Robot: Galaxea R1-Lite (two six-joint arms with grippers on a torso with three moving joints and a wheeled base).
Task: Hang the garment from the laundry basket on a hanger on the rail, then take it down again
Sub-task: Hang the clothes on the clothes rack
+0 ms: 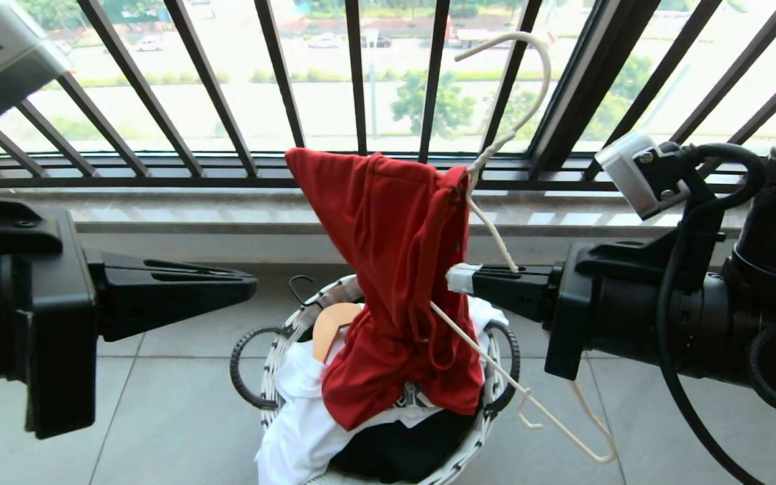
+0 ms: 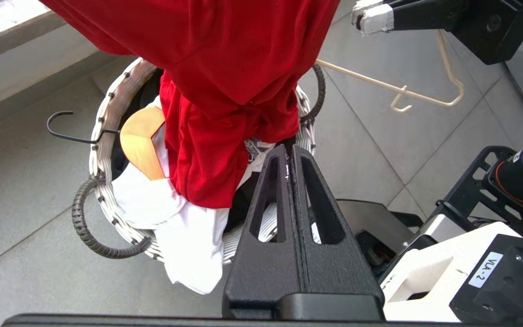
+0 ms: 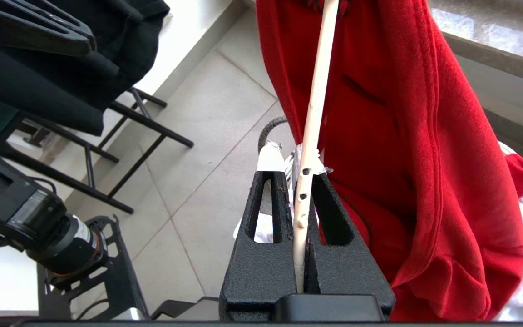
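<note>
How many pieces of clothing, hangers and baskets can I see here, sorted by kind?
Clothing: 3 – red garment, white garment, black garment
Hangers: 2 – cream wire hanger, wooden hanger
Baskets: 1 – white woven basket
Total: 6

We see a grey tiled floor [image 1: 179,404] across the lower frame. On it, at lower centre, stands the white woven basket [image 1: 273,377], its dark loop handles at either side, just below the window ledge.
</note>
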